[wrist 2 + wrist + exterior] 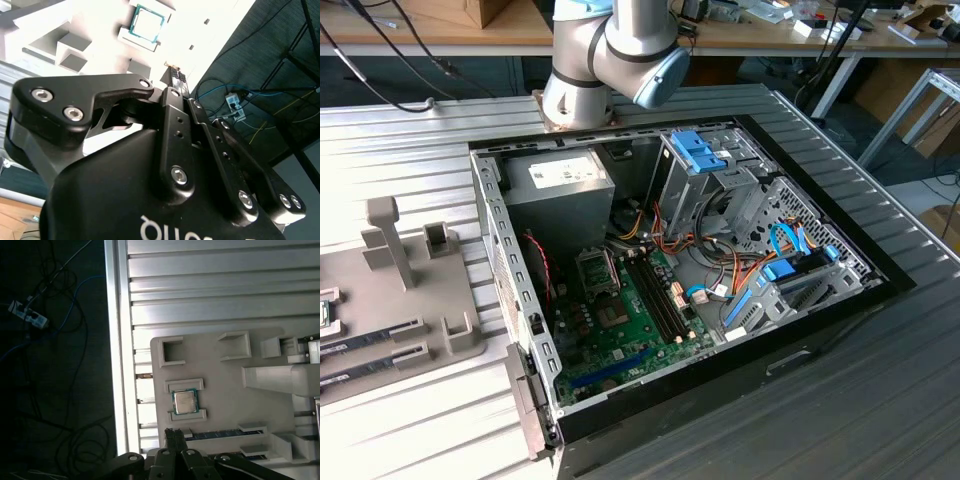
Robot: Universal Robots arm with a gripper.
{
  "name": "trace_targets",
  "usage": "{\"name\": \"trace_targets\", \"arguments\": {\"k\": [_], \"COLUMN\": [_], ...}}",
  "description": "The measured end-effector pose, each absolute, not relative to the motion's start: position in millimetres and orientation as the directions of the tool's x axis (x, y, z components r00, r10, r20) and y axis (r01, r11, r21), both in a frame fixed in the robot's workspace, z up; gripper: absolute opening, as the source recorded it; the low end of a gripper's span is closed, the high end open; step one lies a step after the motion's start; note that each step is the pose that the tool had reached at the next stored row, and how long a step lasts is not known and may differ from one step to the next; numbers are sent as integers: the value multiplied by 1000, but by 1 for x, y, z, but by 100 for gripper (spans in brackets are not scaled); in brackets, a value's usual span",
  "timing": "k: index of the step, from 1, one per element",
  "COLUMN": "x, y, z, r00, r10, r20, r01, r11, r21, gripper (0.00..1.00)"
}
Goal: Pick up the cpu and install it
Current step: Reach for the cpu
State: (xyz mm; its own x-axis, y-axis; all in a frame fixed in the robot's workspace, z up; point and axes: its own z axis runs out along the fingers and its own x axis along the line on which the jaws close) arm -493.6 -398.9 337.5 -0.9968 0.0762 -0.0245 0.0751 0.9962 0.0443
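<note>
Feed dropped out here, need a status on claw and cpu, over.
Claw shut, empty, short of the cpu. Cpu lies flat in a pocket of the grey holder tray. Nothing between them.

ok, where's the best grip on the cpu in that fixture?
Come from straight above: the cpu lies flat, lid up, in a pocket of the grey fixture. Raised lips guard two opposite edges, so probably pinch across the other two green edges, which look free.
</note>
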Motion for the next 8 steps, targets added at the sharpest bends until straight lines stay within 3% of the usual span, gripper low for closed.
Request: {"name": "trace_targets", "arguments": {"k": [8], "x": [-491], "y": [-399], "z": [333], "r00": [-997], "r10": [76], "r20": [-24], "r01": [75], "r11": [996], "r21": [44], "gripper": [11]}}
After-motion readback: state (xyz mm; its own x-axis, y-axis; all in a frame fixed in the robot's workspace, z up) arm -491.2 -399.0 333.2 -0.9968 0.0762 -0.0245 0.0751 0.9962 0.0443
